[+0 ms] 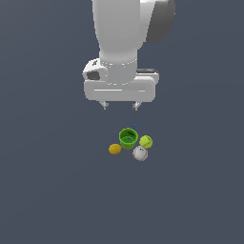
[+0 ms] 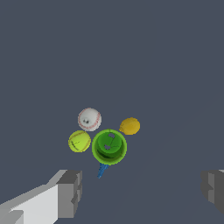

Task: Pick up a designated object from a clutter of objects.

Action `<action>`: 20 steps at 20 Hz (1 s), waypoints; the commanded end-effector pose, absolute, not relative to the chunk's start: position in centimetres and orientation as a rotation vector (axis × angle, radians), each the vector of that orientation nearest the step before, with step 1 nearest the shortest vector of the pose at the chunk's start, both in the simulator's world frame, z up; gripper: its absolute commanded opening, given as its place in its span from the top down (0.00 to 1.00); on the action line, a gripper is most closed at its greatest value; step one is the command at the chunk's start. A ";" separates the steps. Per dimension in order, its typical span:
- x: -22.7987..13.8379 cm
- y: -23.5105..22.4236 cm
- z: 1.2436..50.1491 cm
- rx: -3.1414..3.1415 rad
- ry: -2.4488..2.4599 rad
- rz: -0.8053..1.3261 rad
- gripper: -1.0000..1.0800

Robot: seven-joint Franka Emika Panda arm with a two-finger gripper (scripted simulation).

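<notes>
The end effector (image 1: 120, 106) is seen hanging well above the clutter, its two fingers spread wide and nothing held between them. In the wrist view the grey fingertips (image 2: 70, 192) are found at opposite sides of the picture, with the objects lying far below the gap.

The baseball (image 1: 140, 154), white with thin red stitching, is seen resting on the dark grey counter (image 1: 47, 190) at the near edge of the group in the exterior view. It is placed just beside the green cup (image 1: 127, 138), which stands upright with its mouth open upward. The yellow-green tennis ball (image 1: 146, 141) is set close to the baseball, on the cup's side toward the exterior view's right. The orange-yellow lemon-like object (image 1: 115, 149) lies on the cup's other side, toward the exterior view's left, apart from the baseball. A small blue item (image 2: 102, 170) is seen projecting from behind the cup; what it is cannot be told.
</notes>
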State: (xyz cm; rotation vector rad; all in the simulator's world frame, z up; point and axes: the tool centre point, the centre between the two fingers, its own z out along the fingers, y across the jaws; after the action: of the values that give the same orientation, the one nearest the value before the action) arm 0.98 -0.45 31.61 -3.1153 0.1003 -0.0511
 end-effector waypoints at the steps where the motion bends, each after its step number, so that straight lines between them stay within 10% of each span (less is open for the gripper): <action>1: 1.0 -0.5 31.6 -3.115 0.100 -0.051 0.04; 20: 1.1 1.8 28.7 -3.114 -0.037 0.007 0.04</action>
State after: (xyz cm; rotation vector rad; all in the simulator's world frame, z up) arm 1.01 1.64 29.06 -3.1123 -0.0153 0.0058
